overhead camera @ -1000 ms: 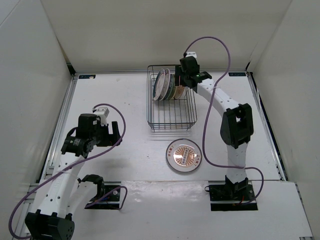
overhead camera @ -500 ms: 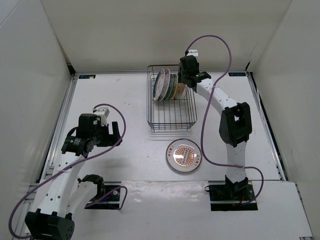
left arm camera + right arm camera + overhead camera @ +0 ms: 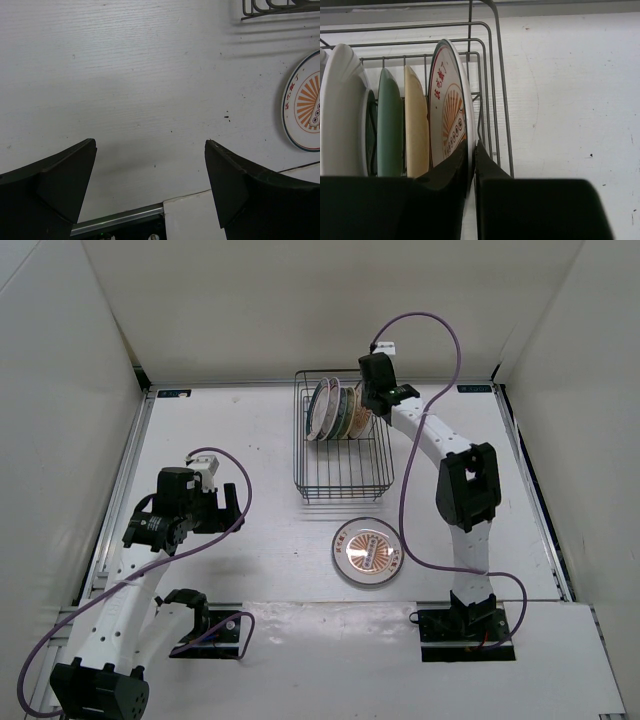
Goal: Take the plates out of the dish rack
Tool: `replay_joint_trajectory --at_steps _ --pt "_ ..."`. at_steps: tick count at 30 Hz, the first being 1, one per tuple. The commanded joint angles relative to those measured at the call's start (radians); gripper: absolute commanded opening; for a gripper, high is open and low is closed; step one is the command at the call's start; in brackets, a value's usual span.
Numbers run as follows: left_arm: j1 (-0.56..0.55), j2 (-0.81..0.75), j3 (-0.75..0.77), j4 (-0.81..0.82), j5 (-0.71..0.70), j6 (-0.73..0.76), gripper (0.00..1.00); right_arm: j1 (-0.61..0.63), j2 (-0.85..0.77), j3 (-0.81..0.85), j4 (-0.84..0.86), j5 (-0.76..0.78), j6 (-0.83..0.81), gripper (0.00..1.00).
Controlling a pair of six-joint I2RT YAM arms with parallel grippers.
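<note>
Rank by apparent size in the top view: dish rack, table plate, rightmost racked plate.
1. dish rack
2. table plate
3. rightmost racked plate: seen edge-on, so it may really equal the table plate

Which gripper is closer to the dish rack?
Right. The right gripper is at the dish rack, pinching the sunburst plate standing in it. The left gripper hangs open over the table, well away to the rack's left.

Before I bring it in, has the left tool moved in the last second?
No. The left tool sits in the same spot well to the left of the rectangular dark wire dish rack.
</note>
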Motion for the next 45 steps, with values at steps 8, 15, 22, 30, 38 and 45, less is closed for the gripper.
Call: replay_joint_trajectory --at_steps 8,15,22,30,38,45 --pt "-0.003 -0.013 0.024 -0.007 0.001 0.006 1.0 -0.011 0.004 0.068 0.016 0.082 -0.032 0.0" --pt "-0.005 -0.017 0.026 -0.005 0.004 0.007 1.0 -0.008 -0.015 0.086 0.005 0.083 -0.029 0.0" --pt "-0.005 -0.02 0.027 -0.002 0.004 0.007 1.0 -0.008 -0.086 0.111 -0.013 0.085 -0.061 0.0" --pt "-0.004 -0.03 0.023 -0.002 0.001 0.009 1.0 -0.008 -0.19 0.103 -0.022 0.085 -0.095 0.0" --pt "-0.001 -0.045 0.015 0.002 -0.014 0.009 1.0 -0.009 -0.23 0.062 -0.048 0.071 -0.08 0.0" --pt "-0.001 -0.048 0.015 0.002 -0.02 0.009 1.0 -0.006 -0.337 0.004 -0.041 0.128 -0.118 0.0"
